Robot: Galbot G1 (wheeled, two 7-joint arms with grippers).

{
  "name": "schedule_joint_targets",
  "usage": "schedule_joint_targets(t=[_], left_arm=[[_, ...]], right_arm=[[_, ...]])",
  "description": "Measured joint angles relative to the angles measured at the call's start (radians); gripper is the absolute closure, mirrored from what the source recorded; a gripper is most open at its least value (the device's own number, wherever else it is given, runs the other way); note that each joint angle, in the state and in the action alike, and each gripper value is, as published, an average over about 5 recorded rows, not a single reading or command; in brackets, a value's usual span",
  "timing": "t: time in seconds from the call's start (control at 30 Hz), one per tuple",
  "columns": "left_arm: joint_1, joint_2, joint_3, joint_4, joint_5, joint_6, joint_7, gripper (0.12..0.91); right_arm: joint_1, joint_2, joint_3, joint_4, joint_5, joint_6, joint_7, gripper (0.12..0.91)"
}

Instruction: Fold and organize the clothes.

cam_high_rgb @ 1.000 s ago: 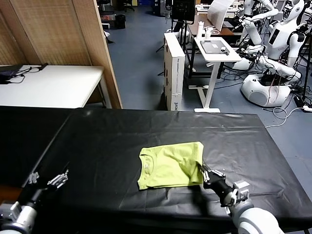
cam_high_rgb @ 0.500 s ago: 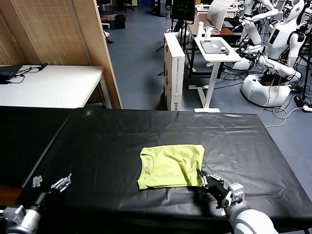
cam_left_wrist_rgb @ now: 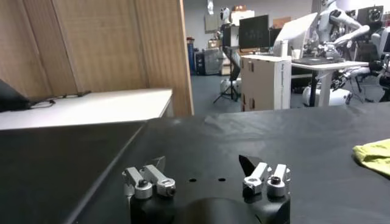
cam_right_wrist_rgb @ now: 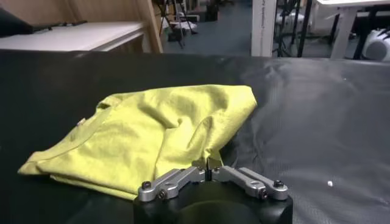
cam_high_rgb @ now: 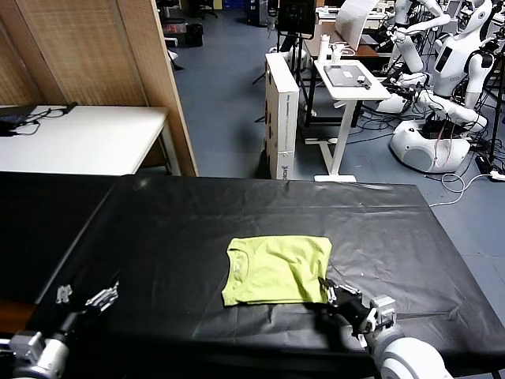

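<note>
Now the right gripper (cam_high_rgb: 330,294), clenched on the T-shirt (cam_high_rgb: 276,270) corner, sits lower and nearer than before.

Soft matt cotton-like T-shirt (cam_right_wrist_rgb: 140,131) with ribbed collar, wrinkled black table cover (cam_high_rgb: 237,209) with faint sheen, brushed metal fingers on right gripper (cam_right_wrist_rgb: 209,178), wood-grain panel (cam_high_rgb: 95,51)

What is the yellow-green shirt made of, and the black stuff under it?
The T-shirt looks like soft matte knit cloth, probably cotton: it wrinkles and droops in floppy folds. The black table cover looks like thin woven or plastic-coated sheet, slightly shiny, with creases catching light.
</note>
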Motion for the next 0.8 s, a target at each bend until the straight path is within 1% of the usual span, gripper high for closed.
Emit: schedule_joint_targets(t=[0.07, 0.13, 0.27, 0.3, 0.37, 0.4, 0.43, 0.5, 0.57, 0.67, 0.8], left_arm=[[-0.002, 0.000, 0.002, 0.003, 0.001, 0.000, 0.000, 0.123], [-0.004, 0.000, 0.005, 0.006, 0.002, 0.000, 0.000, 0.123], [-0.007, 0.000, 0.011, 0.008, 0.002, 0.000, 0.001, 0.123], [-0.007, 0.000, 0.013, 0.009, 0.003, 0.000, 0.001, 0.123], [-0.009, 0.000, 0.016, 0.011, 0.003, 0.000, 0.001, 0.123], [-0.011, 0.000, 0.018, 0.012, 0.004, 0.000, 0.001, 0.123], [-0.012, 0.000, 0.021, 0.013, 0.004, 0.000, 0.002, 0.123], [-0.016, 0.000, 0.025, 0.016, 0.005, 0.000, 0.002, 0.123], [-0.019, -0.001, 0.031, 0.019, 0.007, 0.000, 0.002, 0.123], [-0.022, -0.006, 0.036, 0.023, 0.009, -0.001, 0.002, 0.123], [-0.017, -0.013, 0.039, 0.022, 0.008, -0.006, 0.005, 0.123]], right_arm=[[0.000, -0.001, 0.000, 0.003, -0.016, -0.004, -0.005, 0.857], [0.000, -0.001, 0.000, 0.006, -0.024, -0.010, 0.003, 0.785], [-0.010, -0.010, 0.013, 0.011, -0.017, -0.033, 0.038, 0.545], [-0.014, -0.015, 0.019, 0.013, -0.011, -0.038, 0.045, 0.469], [-0.025, -0.025, 0.037, 0.018, 0.000, -0.043, 0.060, 0.355], [-0.030, -0.029, 0.046, 0.021, 0.004, -0.042, 0.067, 0.285], [-0.035, -0.034, 0.057, 0.023, 0.003, -0.039, 0.074, 0.234], [-0.042, -0.040, 0.078, 0.025, -0.017, -0.025, 0.081, 0.158], [-0.049, -0.043, 0.098, 0.023, -0.049, -0.003, 0.076, 0.131], [-0.060, -0.046, 0.126, 0.016, -0.085, 0.045, 0.045, 0.120], [-0.076, -0.048, 0.154, 0.012, -0.085, 0.137, 0.006, 0.119]])
